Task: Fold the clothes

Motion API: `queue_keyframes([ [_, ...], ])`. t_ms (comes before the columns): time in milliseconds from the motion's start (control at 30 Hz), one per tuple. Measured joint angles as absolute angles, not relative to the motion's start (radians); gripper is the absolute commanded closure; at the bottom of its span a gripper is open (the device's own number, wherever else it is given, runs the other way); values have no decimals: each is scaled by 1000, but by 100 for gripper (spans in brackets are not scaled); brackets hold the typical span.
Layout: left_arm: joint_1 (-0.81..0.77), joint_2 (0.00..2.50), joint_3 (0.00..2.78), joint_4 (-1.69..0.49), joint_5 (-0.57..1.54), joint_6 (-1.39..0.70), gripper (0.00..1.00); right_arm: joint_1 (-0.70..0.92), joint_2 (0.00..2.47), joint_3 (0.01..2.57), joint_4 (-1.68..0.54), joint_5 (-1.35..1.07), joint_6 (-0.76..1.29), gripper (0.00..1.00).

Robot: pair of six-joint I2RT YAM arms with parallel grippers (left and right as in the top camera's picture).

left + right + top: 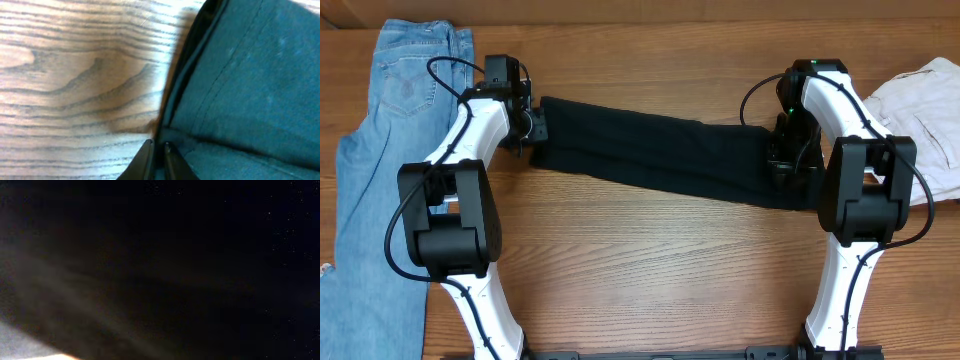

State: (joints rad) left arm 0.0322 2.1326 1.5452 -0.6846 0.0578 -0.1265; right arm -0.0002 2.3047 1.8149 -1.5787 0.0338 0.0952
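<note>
Overhead: black garment's (660,155) ends at left tool (535,130), prob. right tool (785,165)

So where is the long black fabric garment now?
Overhead view: the black garment lies stretched across mid-table between the left gripper and right gripper, light blue denim jeans beyond its left end, pale beige garment beyond its right.
</note>
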Motion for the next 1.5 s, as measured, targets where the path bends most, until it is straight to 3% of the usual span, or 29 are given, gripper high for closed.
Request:
queue_keyframes([
  [67, 32, 2133, 1545, -692, 55, -125, 83, -1, 2305, 1813, -1581, 37, 100, 51],
  [167, 32, 2133, 1545, -718, 54, -122, 76, -1, 2305, 1812, -1583, 62, 109, 51],
  [267, 32, 2133, 1545, -749, 51, -112, 56, -1, 2304, 1818, -1586, 91, 122, 50],
  [333, 32, 2133, 1545, -766, 47, -101, 51, -1, 2297, 1845, -1588, 104, 128, 50],
  [600, 39, 2133, 1578, -876, 47, -96, 49, -1, 2153, 1982, -1567, 121, 133, 45],
  [933, 60, 2132, 1688, -1007, 21, -97, 50, -2, 2122, 1955, -1498, 120, 134, 44],
  [1400, 62, 2132, 1689, -799, 144, -97, 44, -6, 2122, 1925, -1480, 120, 134, 44],
  [1500, 62, 2132, 1678, -754, 166, -101, 49, -6, 2122, 1925, -1481, 120, 134, 44],
])
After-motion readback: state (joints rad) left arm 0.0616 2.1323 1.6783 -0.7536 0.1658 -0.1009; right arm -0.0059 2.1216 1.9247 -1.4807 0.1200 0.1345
